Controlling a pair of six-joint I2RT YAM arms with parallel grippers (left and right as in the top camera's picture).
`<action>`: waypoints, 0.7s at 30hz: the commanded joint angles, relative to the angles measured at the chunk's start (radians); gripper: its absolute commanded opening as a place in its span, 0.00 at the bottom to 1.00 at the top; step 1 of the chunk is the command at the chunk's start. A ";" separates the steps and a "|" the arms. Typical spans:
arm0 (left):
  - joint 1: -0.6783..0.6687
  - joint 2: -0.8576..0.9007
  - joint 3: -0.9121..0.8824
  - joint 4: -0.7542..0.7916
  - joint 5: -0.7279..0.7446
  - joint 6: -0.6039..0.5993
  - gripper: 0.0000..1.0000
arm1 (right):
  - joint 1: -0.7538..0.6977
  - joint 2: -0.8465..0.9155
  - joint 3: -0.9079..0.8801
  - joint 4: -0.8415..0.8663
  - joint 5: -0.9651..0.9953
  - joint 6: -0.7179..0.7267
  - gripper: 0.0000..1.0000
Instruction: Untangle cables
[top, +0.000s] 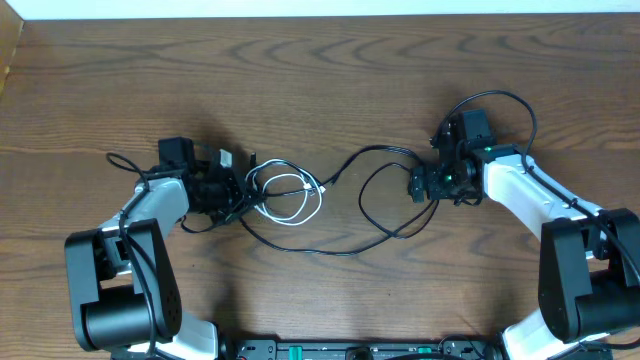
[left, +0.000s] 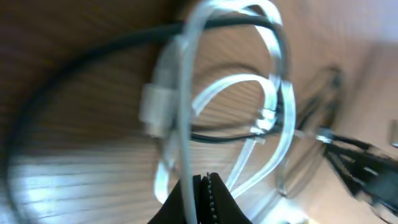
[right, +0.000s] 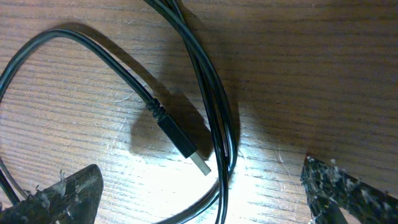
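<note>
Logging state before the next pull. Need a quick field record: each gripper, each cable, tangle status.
left gripper: shut, apparently pinching a strand of the white cable
right gripper: open, fingers either side of a black plug, nothing gripped
white cable: coiled in loops beside the left gripper
black cables: run across the table between the two grippers, one crossing the white loops
tangle: not yet undone
</note>
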 joint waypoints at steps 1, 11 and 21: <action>0.020 -0.007 -0.001 0.035 0.311 0.003 0.07 | 0.011 0.036 -0.027 -0.008 -0.069 -0.003 0.99; 0.076 -0.190 0.003 0.106 0.635 -0.241 0.07 | 0.011 0.036 -0.027 -0.006 -0.069 -0.003 0.99; 0.078 -0.570 0.003 0.647 0.632 -0.819 0.08 | 0.011 0.036 -0.027 -0.004 -0.069 -0.003 0.99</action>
